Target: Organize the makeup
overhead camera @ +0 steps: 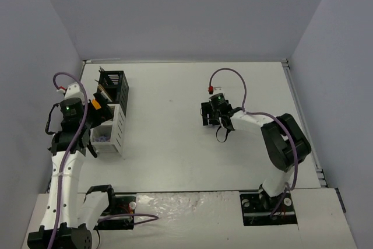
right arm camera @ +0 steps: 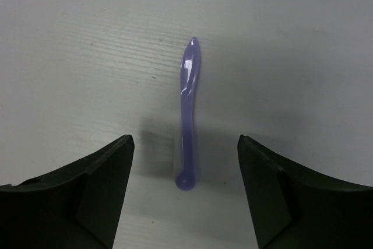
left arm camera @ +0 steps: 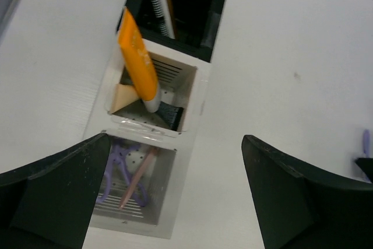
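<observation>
A black-and-white rack (overhead camera: 116, 115) stands at the left. In the left wrist view an orange tube with a white cap (left arm camera: 139, 62) leans in the rack's middle white compartment. A purple looped tool (left arm camera: 113, 170) and a tan pencil (left arm camera: 137, 179) lie in the near compartment. A white comb brush (left arm camera: 160, 10) stands in the black compartment. My left gripper (left arm camera: 176, 144) is open and empty above the rack's middle. A thin purple stick (right arm camera: 189, 115) lies flat on the table. My right gripper (right arm camera: 185, 144) is open, with its fingers on either side of the stick's round end.
The rack (left arm camera: 198, 103) sits near the left wall. My right gripper (overhead camera: 211, 122) hovers mid-table and hides the purple stick in the top view. My left gripper (overhead camera: 93, 138) is at the rack's left side. Walls enclose the white table (overhead camera: 175, 155).
</observation>
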### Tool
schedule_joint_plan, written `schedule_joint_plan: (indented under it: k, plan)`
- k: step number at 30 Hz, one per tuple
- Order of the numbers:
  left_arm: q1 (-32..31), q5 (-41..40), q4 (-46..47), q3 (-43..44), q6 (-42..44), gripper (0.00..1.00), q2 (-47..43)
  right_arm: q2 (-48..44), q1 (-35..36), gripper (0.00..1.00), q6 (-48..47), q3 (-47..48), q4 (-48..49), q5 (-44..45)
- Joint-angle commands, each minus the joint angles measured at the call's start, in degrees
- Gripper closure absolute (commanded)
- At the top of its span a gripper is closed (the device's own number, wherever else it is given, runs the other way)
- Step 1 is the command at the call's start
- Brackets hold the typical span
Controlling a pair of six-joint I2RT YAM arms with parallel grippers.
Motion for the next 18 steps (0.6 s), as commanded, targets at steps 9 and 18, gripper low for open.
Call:
schedule_joint_plan:
  k: [9,18]
  plan:
    - [-12.6,13.0,8.4,6.1,-5.0,0.05,1.0,4.0,1.2,0.83,1.2,3.2,-3.9,3.8]
    - [-28.6,8.3,14.3,8.3,-10.4,0.05,8.8,-9.1,7.7,1.0,-3.0,-1.2,1.8,-0.6]
